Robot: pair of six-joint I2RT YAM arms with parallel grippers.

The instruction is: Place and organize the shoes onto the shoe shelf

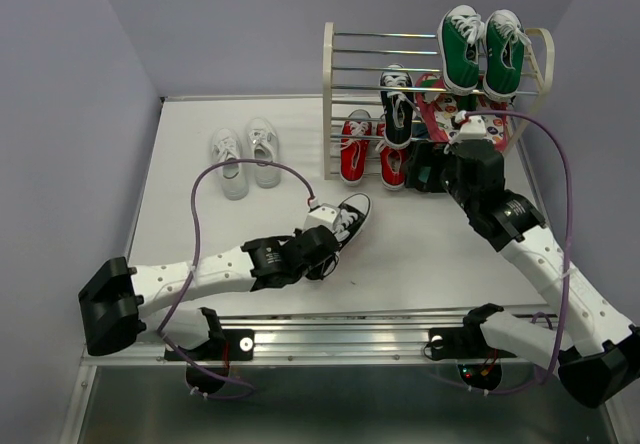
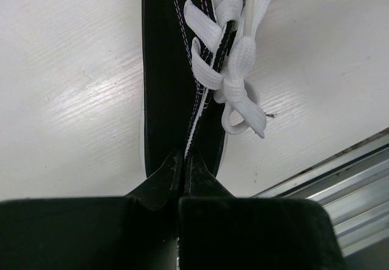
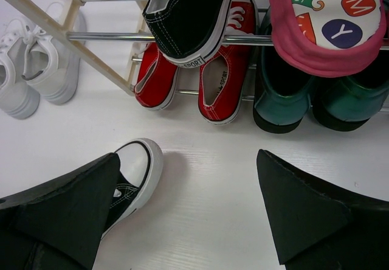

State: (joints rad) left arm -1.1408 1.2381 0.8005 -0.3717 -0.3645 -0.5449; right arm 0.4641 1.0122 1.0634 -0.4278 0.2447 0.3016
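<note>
While left jaws pinch heel, black sneaker (image 1: 354, 214) lies diagonal, toe toward shelf (image 1: 330, 94).

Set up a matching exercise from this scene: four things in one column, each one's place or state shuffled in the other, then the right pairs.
1. red pair
2. white pair
3. loose black sneaker
4. right hand

A. open, holding nothing
B. on the table, left of the shoe shelf
C. pinched in the left hand
D. at the bottom of the shoe shelf

Pairs: 1-D, 2-B, 3-C, 4-A
</note>
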